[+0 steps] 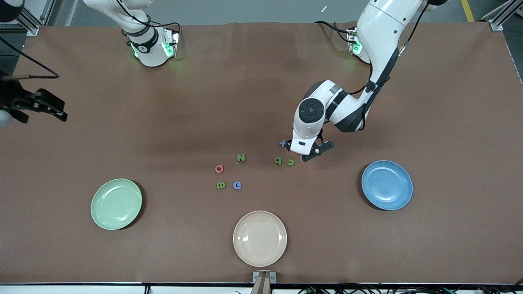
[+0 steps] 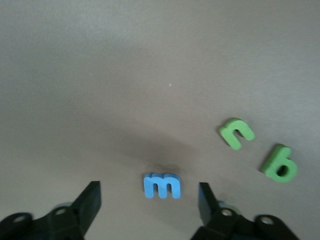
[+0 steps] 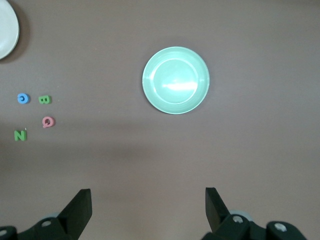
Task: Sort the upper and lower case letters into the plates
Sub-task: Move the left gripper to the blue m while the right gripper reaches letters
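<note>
Brown tabletop (image 1: 253, 102) held a small blue foam letter m (image 2: 162, 185), lying crosswise between the left gripper's (image 2: 150, 200) spread fingers. Right gripper (image 3: 147, 202) moved, spread, high above the table's left edge.

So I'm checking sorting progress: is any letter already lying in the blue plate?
No, the blue plate holds nothing in the front view, and the letters all lie on the table outside it.
</note>
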